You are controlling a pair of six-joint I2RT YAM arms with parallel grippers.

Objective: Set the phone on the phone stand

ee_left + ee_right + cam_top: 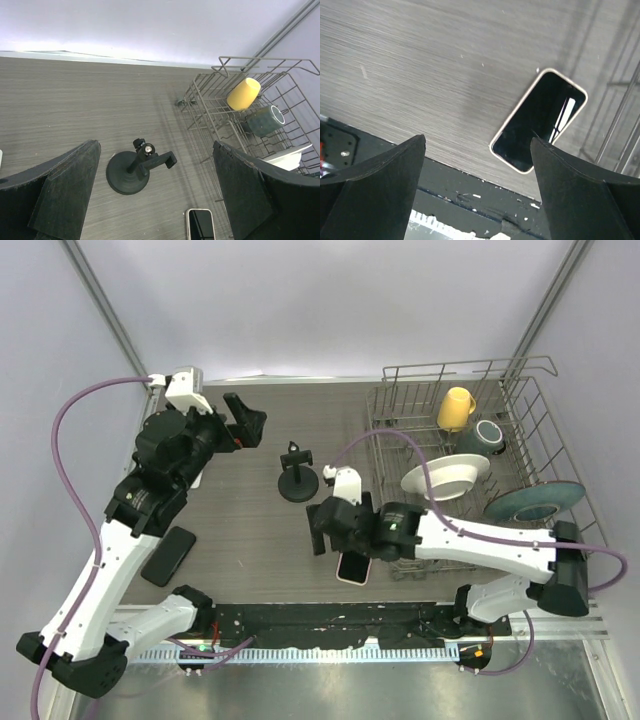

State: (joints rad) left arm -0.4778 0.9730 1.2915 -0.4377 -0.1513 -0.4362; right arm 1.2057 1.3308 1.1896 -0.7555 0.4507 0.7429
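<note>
A phone (353, 566) with a cream case and a dark screen lies flat, face up, near the table's front edge; it also shows in the right wrist view (539, 120) and the left wrist view (201, 225). The black phone stand (297, 480) with a round base stands upright and empty mid-table, also in the left wrist view (135, 170). My right gripper (328, 538) is open and empty, just above and left of the phone (480, 185). My left gripper (245, 420) is open and empty, up behind and left of the stand (155, 147).
A wire dish rack (465, 368) at the right holds a yellow cup (456, 407), a teal mug (488, 437), a white bowl (445, 478) and a blue plate (535, 502). A second, dark phone (169, 555) lies at the left by the left arm.
</note>
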